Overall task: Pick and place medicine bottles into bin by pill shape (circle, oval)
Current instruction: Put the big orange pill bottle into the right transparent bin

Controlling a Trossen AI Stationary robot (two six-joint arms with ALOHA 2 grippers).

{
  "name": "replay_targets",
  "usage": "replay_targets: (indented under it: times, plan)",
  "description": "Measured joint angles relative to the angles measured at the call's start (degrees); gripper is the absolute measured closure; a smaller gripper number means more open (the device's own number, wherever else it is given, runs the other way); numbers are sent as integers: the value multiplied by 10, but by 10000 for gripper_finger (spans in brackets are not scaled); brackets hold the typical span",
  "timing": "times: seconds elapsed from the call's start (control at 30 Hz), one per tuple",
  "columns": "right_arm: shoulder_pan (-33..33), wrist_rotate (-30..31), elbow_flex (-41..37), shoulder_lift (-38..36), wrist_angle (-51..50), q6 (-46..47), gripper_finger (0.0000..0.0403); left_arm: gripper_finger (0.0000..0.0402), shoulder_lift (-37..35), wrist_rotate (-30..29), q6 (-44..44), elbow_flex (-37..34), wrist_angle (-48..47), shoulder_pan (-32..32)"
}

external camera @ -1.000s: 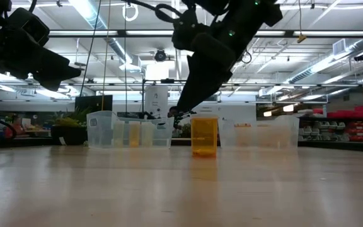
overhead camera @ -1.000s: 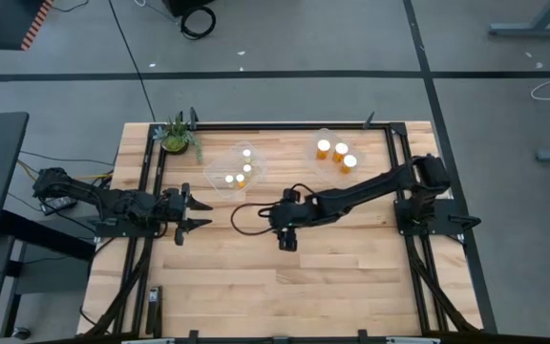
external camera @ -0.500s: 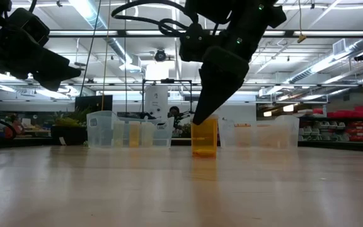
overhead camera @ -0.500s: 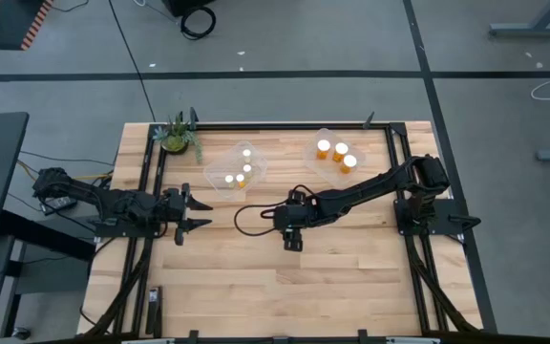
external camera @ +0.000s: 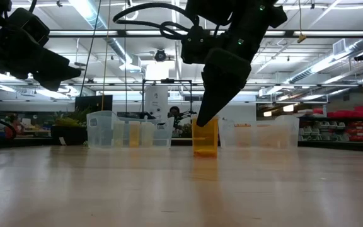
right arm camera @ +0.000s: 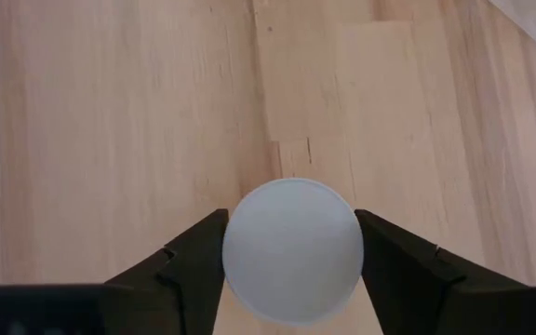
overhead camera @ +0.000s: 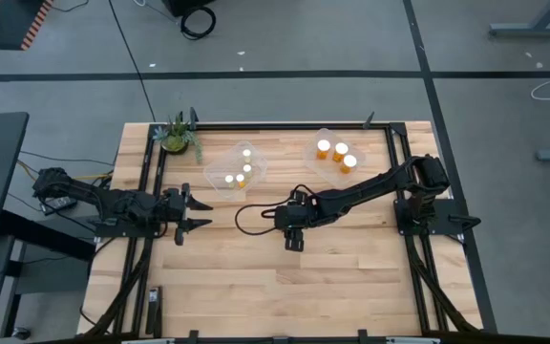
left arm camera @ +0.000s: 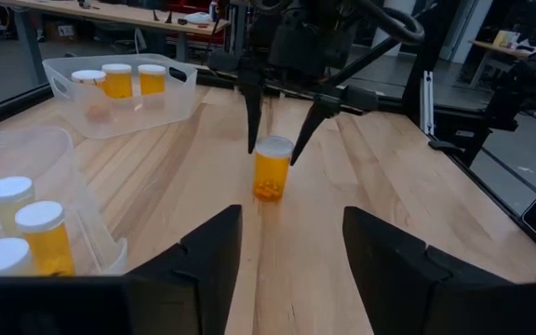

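Right gripper (right arm camera: 291, 256) clamped on upright orange bottle's white cap (right arm camera: 292, 249); left gripper (left arm camera: 287, 256) half-open, empty.

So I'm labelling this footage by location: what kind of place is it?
Probably a large robotics lab or workshop: long ceiling strip lights, red storage shelving across the room, and other workbenches beyond the wooden table.
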Motion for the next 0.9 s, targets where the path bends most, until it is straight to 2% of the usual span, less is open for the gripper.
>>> replay_targets:
  times: [0.3, 0.9]
  plan:
    - [-16, 30, -1, -19, -24, 2, 177, 204, 0, 0, 0, 0, 0, 0]
    - [-48, 135, -1, -147, -120, 16, 177, 208, 0, 0, 0, 0, -1, 0]
